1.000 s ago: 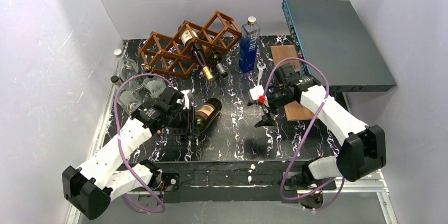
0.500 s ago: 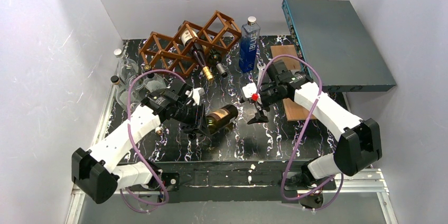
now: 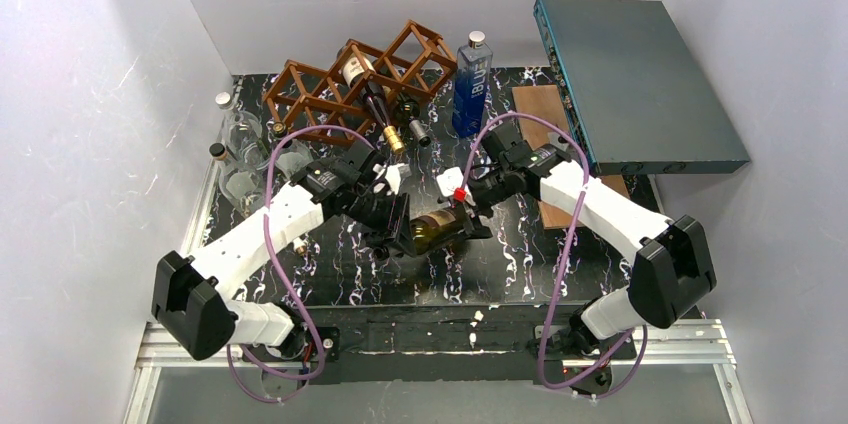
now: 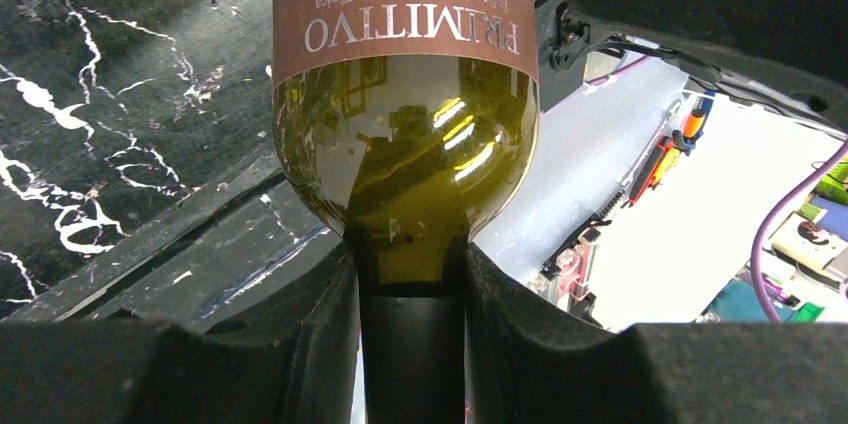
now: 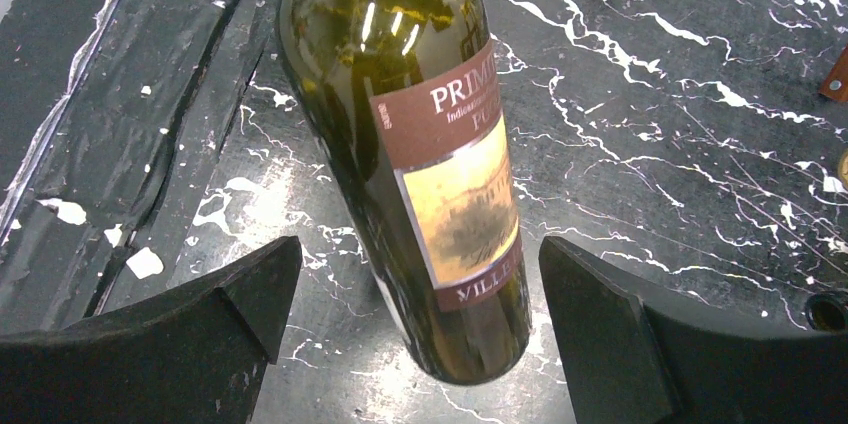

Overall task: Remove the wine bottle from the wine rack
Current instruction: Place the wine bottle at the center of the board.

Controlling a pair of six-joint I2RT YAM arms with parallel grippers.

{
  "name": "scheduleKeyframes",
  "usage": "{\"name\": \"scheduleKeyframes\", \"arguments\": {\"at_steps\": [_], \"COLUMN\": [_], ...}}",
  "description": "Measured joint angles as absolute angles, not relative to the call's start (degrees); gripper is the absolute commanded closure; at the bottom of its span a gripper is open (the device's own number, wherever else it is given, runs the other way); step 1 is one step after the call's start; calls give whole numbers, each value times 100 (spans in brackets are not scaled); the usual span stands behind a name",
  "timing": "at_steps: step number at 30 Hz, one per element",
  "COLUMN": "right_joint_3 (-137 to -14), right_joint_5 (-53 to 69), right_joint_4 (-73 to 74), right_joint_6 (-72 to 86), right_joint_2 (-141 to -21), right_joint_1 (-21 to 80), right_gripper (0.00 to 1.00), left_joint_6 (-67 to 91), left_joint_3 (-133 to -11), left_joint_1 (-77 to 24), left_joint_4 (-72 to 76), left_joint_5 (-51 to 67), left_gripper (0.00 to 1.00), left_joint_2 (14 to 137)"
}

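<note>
The wine bottle [image 3: 441, 227], dark green glass with a brown and cream label, is off the rack and held roughly level over the middle of the table. My left gripper [image 3: 401, 231] is shut on its black-capped neck, seen between the fingers in the left wrist view with the bottle [image 4: 405, 134] pointing away from the gripper [image 4: 412, 344]. My right gripper [image 3: 468, 212] is open and straddles the base end of the bottle [image 5: 430, 144]. Its fingers [image 5: 250, 294] stand apart from the glass on both sides. The reddish-brown lattice wine rack [image 3: 330, 94] stands at the back left.
Two more bottles [image 3: 378, 104] lie in the rack with necks pointing forward. A tall blue bottle [image 3: 473, 84] stands right of it. A wooden board [image 3: 535, 102] and a dark grey box [image 3: 640, 74] are at the back right. Clear glass bottles [image 3: 240, 134] stand at the far left.
My left arm has moved a little right, carrying the bottle with it. My right gripper has moved left around the bottle's base, staying open.
</note>
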State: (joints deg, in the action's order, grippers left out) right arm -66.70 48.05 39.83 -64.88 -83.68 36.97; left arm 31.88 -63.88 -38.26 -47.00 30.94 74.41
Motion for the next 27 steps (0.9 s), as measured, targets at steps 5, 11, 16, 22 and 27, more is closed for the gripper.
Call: {"name": "scheduleKeyframes", "arguments": {"at_steps": [5, 11, 16, 22, 27], "right_joint_3": [-6554, -6357, -6283, -6195, -6195], "right_joint_5": [4770, 4729, 4700, 4654, 4641], "right_joint_4": [3835, 3671, 3540, 3420, 3411], "right_joint_6": [-6396, -6322, -6316, -6329, -6366], "right_joint_2": [-8374, -8385, -8403, -8453, -8471], "right_joint_1": [3780, 3938, 4007, 4077, 4101], "right_gripper": [2, 2, 2, 2, 11], "left_joint_6": [3240, 3326, 3391, 3474, 3522], "left_joint_3": [-6475, -6499, -6499, -6499, -6499], "left_joint_1": [-3879, -3885, -3885, -3887, -3887], "left_joint_4": [-4617, -4469, -4329, -4136, -3972], "left_joint_5": [3218, 3387, 3557, 3754, 3852], "left_gripper": [100, 100, 100, 100, 100], "left_joint_2": [7572, 7730, 7760, 7773, 7841]}}
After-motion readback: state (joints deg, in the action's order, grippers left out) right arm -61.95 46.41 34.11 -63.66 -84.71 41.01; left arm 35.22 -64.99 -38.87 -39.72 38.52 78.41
